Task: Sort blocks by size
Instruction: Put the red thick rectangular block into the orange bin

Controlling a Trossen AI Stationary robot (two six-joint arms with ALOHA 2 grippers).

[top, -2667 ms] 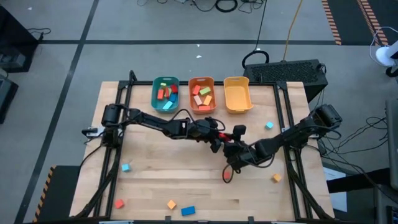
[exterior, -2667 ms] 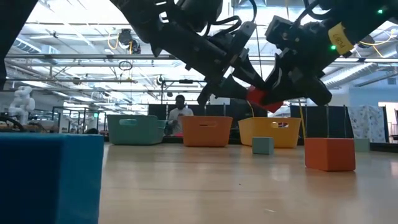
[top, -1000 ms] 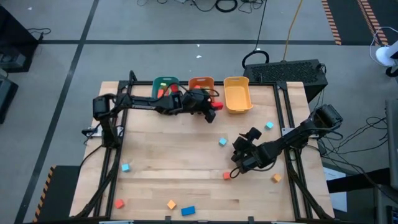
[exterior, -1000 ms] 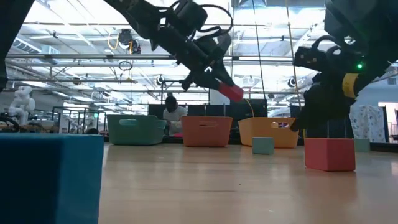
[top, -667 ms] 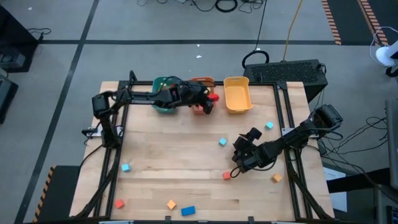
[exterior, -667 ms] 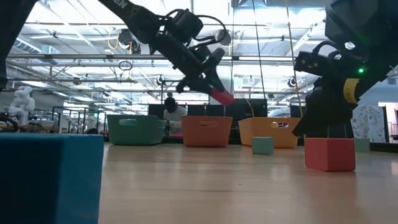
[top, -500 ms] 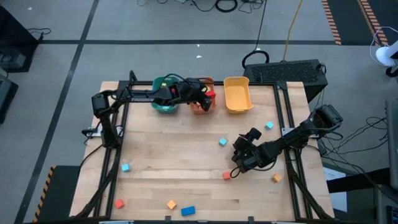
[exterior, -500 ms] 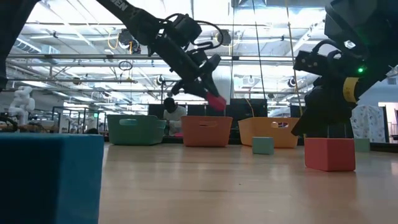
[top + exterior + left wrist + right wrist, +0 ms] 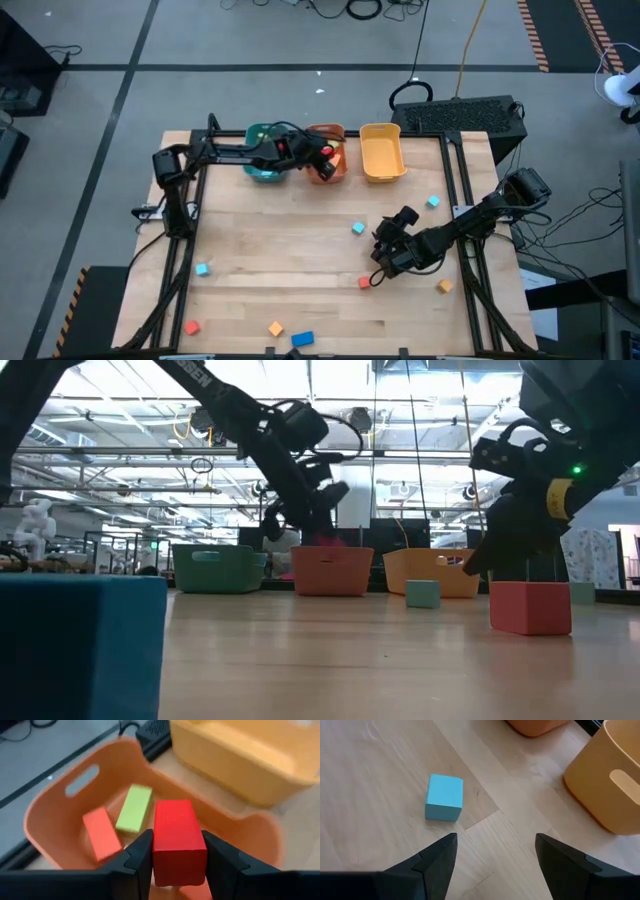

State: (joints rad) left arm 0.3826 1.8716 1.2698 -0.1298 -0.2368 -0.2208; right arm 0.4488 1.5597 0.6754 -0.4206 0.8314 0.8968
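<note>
With the left claw (image 9: 178,857) clenched on a red bar (image 9: 178,840) above the orange bin (image 9: 326,150) at upper centre of the high view, it should release only once centred over it, while the right claw (image 9: 492,857) waits spread over the counter (image 9: 300,280)

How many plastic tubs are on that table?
3, side by side along the table's far edge: a teal tub on the left, an orange tub in the middle, a yellow tub on the right. No others seem hidden.

2 matte black arms with looping black cables; the right arm (image 9: 545,470) wears a yellow band and a green light.
</note>
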